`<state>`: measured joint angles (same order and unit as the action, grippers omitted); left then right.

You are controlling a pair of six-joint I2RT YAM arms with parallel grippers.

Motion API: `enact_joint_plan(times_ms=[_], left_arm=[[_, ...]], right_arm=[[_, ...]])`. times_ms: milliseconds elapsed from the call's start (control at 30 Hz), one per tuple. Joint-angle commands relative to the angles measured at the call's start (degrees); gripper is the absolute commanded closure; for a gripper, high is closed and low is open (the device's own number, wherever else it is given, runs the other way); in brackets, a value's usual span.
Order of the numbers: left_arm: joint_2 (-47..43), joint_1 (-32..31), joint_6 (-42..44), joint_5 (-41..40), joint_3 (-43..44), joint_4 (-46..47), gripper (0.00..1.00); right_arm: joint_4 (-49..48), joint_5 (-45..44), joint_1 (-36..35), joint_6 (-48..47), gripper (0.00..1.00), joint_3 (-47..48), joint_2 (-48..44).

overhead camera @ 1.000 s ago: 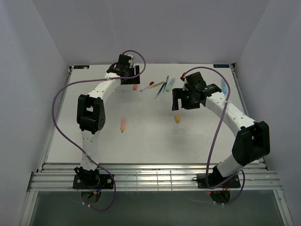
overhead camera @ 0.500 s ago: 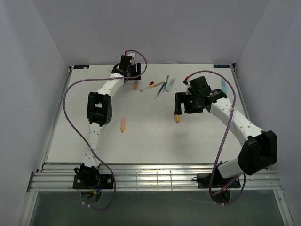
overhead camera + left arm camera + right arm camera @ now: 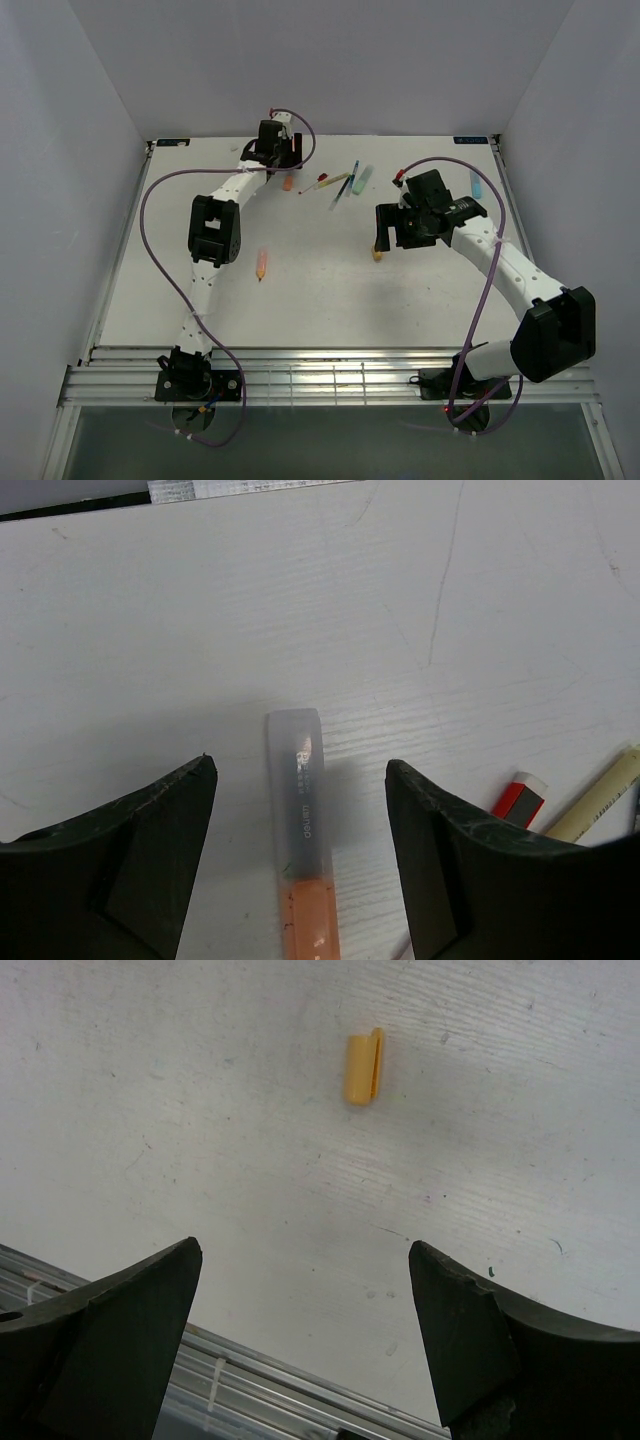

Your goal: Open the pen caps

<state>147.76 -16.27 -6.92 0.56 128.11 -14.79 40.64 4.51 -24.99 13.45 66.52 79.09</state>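
1. The left pincer (image 3: 300,770) is held open over the far side of the table (image 3: 150,610), its jaws either side of an orange pen (image 3: 305,830) lying flat. Nothing is gripped. If only the translucent barrel is clamped, no cap would be freed. Whether the orange end carries a cap cannot be told.
2. The barrel looks round and smooth. If the jaws are lowered off-centre, it could be rolled aside or squeezed out.
3. A red cap (image 3: 520,800) and a pale stick pen (image 3: 605,792) lie just beside one jaw. They could be knocked away as the jaws close.
4. The right pincer (image 3: 302,1248) is likewise open and empty. A loose orange cap (image 3: 363,1067) lies on the table well ahead of it, apparently already off. Effort could be wasted on it, or it could be pushed toward the near edge.
5. A pen held by one pincer alone would likely be dragged rather than uncapped.
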Motion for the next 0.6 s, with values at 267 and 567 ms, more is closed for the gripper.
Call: enact_joint_plan(times_ms=[267,567], left_arm=[[0.6,-0.8,0.9,-2.8,-0.1,1.7,0.24],[1.4,-1.8,2.6,-4.4,-2.0,1.0,0.26]], right_arm=[[-1.1,-0.5,-0.1,-0.6,0.10,-2.9,-2.4],[-1.3,-1.0,-0.1,-0.9,0.10,-3.1,-2.7]])
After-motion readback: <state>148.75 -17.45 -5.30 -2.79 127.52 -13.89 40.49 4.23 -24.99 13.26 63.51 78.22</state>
